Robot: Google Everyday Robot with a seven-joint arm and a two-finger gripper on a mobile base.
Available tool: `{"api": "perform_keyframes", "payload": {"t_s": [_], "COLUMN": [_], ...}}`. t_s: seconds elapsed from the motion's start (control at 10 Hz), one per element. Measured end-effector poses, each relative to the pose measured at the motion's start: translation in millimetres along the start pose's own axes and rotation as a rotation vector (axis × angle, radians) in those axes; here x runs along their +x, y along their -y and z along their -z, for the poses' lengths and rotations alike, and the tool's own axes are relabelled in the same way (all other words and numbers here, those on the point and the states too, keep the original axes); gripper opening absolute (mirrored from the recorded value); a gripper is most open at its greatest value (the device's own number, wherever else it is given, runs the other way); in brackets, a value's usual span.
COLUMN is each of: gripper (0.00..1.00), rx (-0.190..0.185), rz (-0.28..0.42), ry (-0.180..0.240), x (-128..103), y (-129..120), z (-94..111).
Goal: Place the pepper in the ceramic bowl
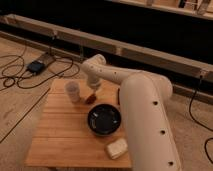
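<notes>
The white robot arm (pixel 145 115) is the biggest thing here. It fills the right side of the view, rises from the lower right corner and bends over the far edge of the table. Under it stands the square wooden table (pixel 60 131), made of pale slats, on a concrete floor.

The ceramic bowl (pixel 89 120), round, dark and glossy, sits a little right of the table's middle, close against the arm's broad forearm. Near the front edge, in front of the bowl, lies a pale block (pixel 116 148), set at an angle and apart from the bowl. A small white cup (pixel 73 91) stands upright near the far left part of the table.

The pincer (pixel 93 88) points down at the far side of the table, just right of the cup and beyond the bowl. Whether it is spread or pressed together cannot be told.

The pepper (pixel 90 99), a small reddish thing, lies right under the pincer's tip, between the cup and the bowl's far rim and outside the bowl. Whether the pincer touches it cannot be told.

On the floor to the far left, a small black box (pixel 36 66) lies among dark cables.
</notes>
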Motion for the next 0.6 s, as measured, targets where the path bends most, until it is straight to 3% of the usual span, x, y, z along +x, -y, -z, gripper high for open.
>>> {"api": "perform_keyframes", "payload": {"t_s": [0.3,0.6], "gripper": [0.79,0.57], "rx": [-0.015,-0.029], "rz": [-0.013,-0.036], "ry": [0.008,0.014], "x": [-2.1,-1.1], "y": [-0.7,-3.6], "z": [-7.6,-12.9]}}
